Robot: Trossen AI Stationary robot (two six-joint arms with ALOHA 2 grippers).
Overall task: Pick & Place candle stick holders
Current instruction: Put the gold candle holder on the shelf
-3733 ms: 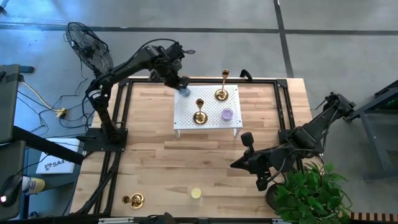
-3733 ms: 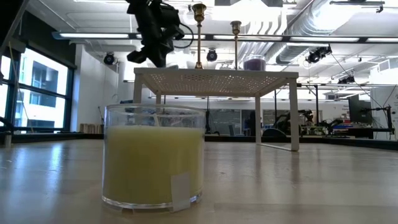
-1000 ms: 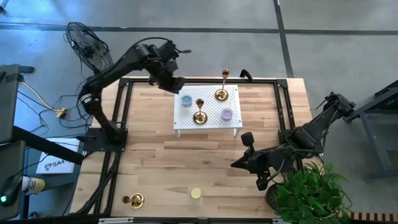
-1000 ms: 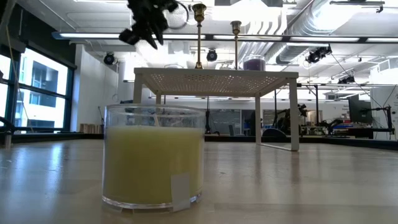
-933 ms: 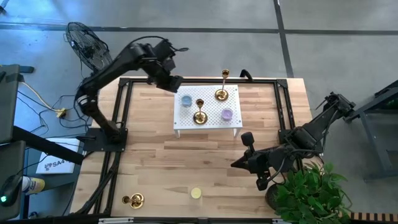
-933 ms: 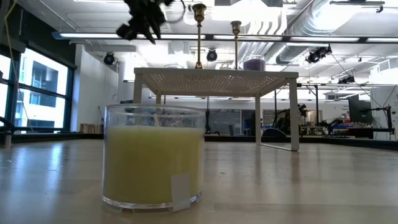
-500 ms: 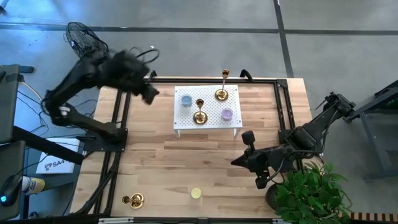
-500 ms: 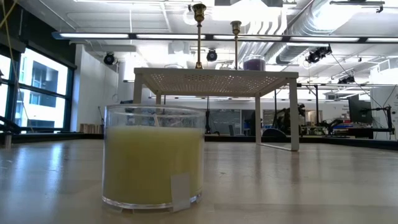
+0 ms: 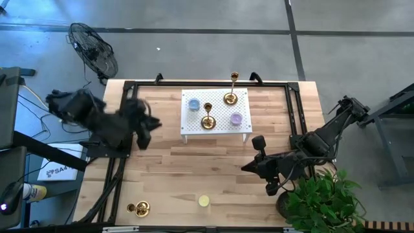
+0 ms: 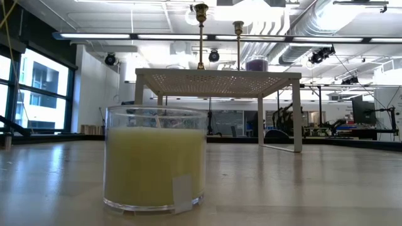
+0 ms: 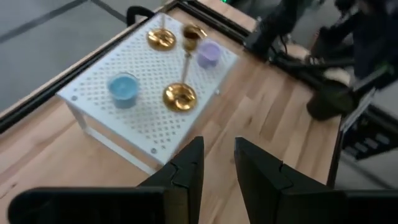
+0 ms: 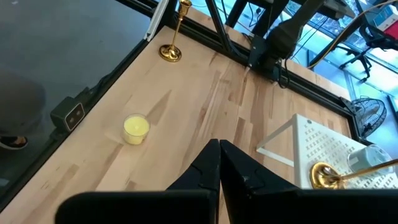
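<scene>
Two gold candle stick holders stand by their round bases on a white perforated stand, beside a blue candle and a purple candle. A third holder stands on the table at the near left corner. My left gripper hovers left of the stand, open with nothing between its fingers. My right gripper hangs shut over the table's right half, empty. Neither gripper shows in the low view.
A yellow candle in a glass jar stands near the table's front edge, filling the low view. A black frame runs round the whole table. A potted plant stands off the near right corner, a fan off the far left.
My left gripper has swung from above the stand's far left corner toward the table's left and near edges, rolling as it went, and has left the low view. The blue candle has shifted a little toward the near side; the purple candle and the holders on the stand have stayed put.
</scene>
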